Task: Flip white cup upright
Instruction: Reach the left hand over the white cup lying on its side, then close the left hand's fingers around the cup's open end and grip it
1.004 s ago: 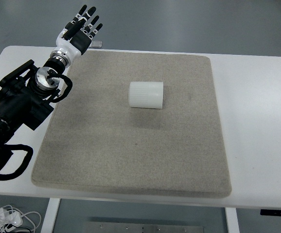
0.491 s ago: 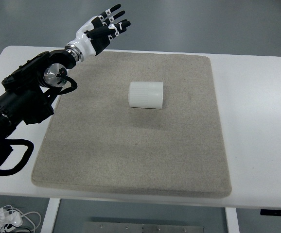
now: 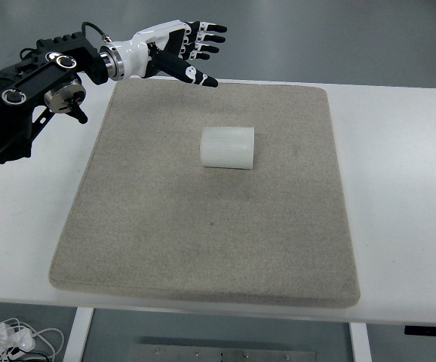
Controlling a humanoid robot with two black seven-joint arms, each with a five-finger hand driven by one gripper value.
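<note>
A white cup (image 3: 228, 147) lies on its side in the upper middle of a grey felt mat (image 3: 203, 241). Its long axis runs left to right. My left hand (image 3: 191, 49) hovers over the mat's far edge, up and to the left of the cup and well apart from it. Its fingers (image 3: 212, 39) are spread, pointing right, and hold nothing. The black left arm (image 3: 29, 83) enters from the upper left edge. No right arm shows.
The mat rests on a white table (image 3: 399, 188) with bare strips at left and right. White cables (image 3: 10, 339) lie on the floor at the lower left, and a grey floor shows beyond the table's far edge.
My left arm has swung up and to the right. The hand moved from the mat's far left corner toward the middle of its far edge, closer to the cup. The cup stayed still.
</note>
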